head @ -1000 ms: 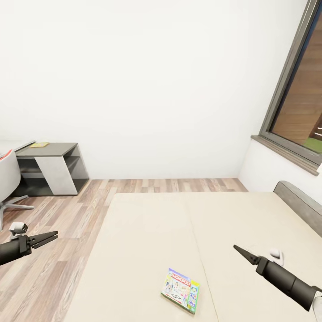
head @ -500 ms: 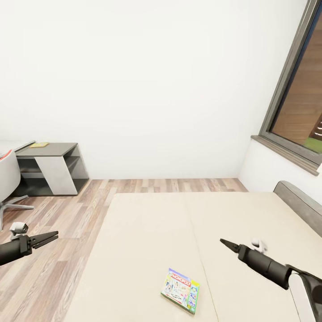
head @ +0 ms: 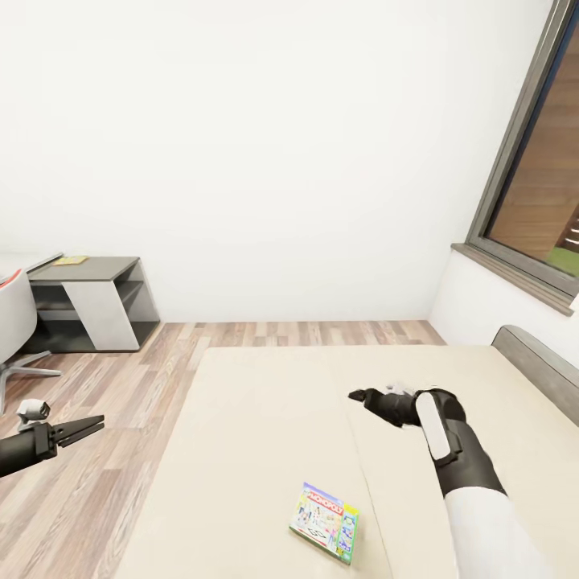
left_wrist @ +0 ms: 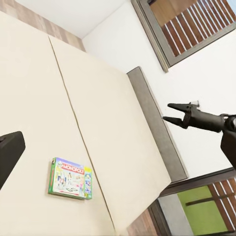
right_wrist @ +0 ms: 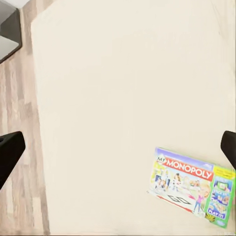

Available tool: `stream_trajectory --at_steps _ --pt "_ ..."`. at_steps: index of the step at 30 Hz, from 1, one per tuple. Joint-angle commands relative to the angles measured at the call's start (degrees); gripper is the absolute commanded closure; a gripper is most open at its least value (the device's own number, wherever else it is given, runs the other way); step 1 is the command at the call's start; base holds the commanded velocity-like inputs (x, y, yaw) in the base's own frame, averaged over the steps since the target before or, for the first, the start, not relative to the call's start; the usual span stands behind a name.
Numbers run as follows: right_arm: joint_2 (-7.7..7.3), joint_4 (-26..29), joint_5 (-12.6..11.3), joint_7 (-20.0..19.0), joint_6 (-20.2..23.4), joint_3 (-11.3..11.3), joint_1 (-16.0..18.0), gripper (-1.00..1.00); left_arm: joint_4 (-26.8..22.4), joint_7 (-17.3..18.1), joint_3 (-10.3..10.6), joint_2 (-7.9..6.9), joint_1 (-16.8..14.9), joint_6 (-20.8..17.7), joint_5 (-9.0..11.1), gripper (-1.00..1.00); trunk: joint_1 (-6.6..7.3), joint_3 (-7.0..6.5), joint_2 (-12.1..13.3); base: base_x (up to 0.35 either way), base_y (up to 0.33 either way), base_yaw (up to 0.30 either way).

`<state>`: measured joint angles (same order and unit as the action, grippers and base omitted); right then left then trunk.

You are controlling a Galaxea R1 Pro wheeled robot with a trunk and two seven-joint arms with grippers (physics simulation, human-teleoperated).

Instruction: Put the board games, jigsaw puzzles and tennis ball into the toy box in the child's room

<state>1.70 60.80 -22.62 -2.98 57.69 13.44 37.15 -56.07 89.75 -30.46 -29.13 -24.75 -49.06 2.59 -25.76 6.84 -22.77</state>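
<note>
Fetching a bed game: the empty right gripper (head: 359, 396), its fingers apart (left gripper (head: 90, 425) also parted), hovers beyond the flat, colourful Monopoly box (head: 325, 521), and must descend toward it.

Monopoly board game (right_wrist: 192, 186) flat on the beige bed (right_wrist: 118, 98), short of the dark right end effector fingertips (right_wrist: 10, 151).

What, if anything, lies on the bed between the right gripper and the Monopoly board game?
Nothing: the head view shows bare beige bed between the right gripper and the board game.
</note>
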Motion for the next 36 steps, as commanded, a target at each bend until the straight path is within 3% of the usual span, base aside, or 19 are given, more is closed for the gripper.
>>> stream_trajectory --at_steps 1,7,11,14,24,31,36 --pt "0.53 -2.97 0.45 1.65 -0.18 0.09 1.83 -1.00 -0.01 0.25 -0.02 -0.03 -0.03 -0.63 -0.04 -1.00 -0.03 0.14 -0.15 0.000 0.000 0.000" --pt "2.02 -20.97 0.49 8.46 -7.01 -0.23 11.02 -1.00 -0.01 0.25 -0.03 -0.04 -0.08 -0.65 -0.05 -1.00 -0.03 0.14 -0.15 0.000 0.000 0.000" --pt "2.35 -31.98 0.64 10.04 -11.69 -0.33 15.65 -1.00 -0.01 0.25 -0.04 -0.04 -0.10 -0.67 -0.05 -1.00 -0.03 0.14 -0.15 0.000 0.000 0.000" --pt "2.48 -36.52 0.73 10.45 -13.70 -0.44 17.39 -1.00 -0.01 0.25 -0.04 -0.04 -0.11 -0.68 -0.04 -1.00 -0.03 0.14 -0.15 0.000 0.000 0.000" --pt "2.59 -40.17 0.87 10.78 -15.67 -1.13 18.96 -1.00 -0.01 0.25 -0.04 -0.05 -0.12 -0.68 -0.05 -1.00 -0.03 0.14 -0.15 0.000 0.000 0.000" --pt "2.67 -40.44 0.86 11.03 -15.90 -5.23 19.07 -1.00 -0.01 0.25 -0.04 -0.05 -0.12 -0.68 -0.04 -1.00 -0.03 0.24 -0.15 0.000 0.000 0.000" --pt "2.64 -40.48 0.78 10.99 -16.00 -6.91 19.09 -1.00 -0.01 0.25 -0.02 -0.05 -0.10 -0.68 -0.04 -1.00 -0.03 0.59 -0.15 0.000 0.000 0.000"
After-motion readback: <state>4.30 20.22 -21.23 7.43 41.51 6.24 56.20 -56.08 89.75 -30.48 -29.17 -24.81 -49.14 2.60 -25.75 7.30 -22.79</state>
